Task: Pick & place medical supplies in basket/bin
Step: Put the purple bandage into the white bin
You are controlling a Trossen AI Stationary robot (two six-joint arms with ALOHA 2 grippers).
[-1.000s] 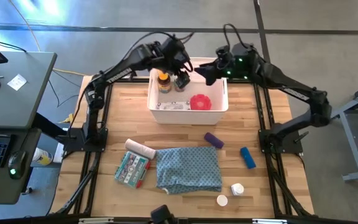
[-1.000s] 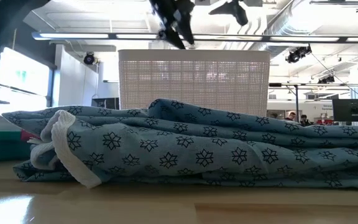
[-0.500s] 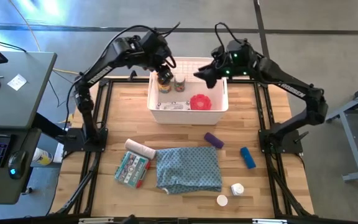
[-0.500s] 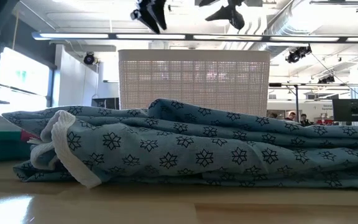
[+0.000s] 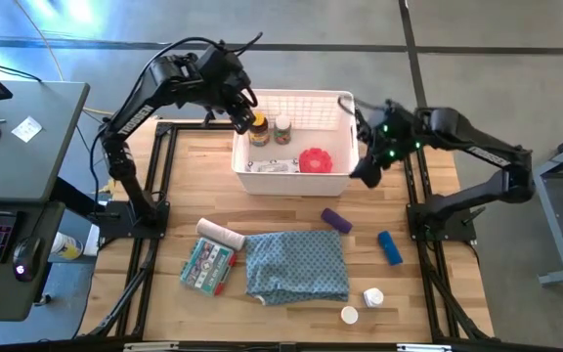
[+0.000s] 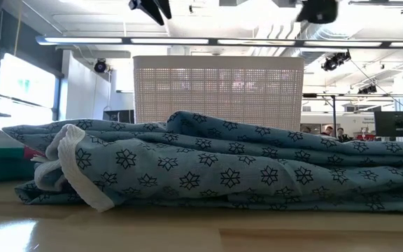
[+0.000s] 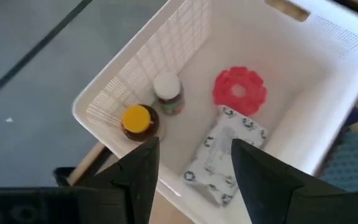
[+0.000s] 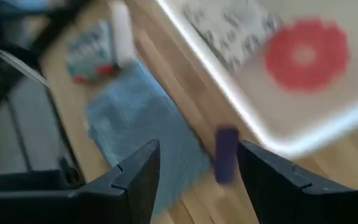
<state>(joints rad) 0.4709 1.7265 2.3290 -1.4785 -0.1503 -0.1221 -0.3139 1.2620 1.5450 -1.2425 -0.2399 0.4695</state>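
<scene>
The white latticed basket stands at the table's far middle. In it are an amber yellow-capped bottle, a white-capped bottle, a pink-red disc and a printed packet. My left gripper hovers open and empty above the basket's far left corner. My right gripper hangs open and empty beside the basket's right wall, tipped down. A purple tube, a blue tube, a white bandage roll, a teal packet and two white pill bottles lie on the table.
A blue-grey patterned cloth lies crumpled at the near middle, between the teal packet and the pill bottles; in the low view the cloth hides most of the table. Black frame rails run along both table sides. Bare wood shows between basket and cloth.
My left gripper has drawn back from above the basket's inside toward its far left corner and risen. My right gripper has swung from above the basket's far right part out past its right wall, toward the near edge, and tipped steeply down.
</scene>
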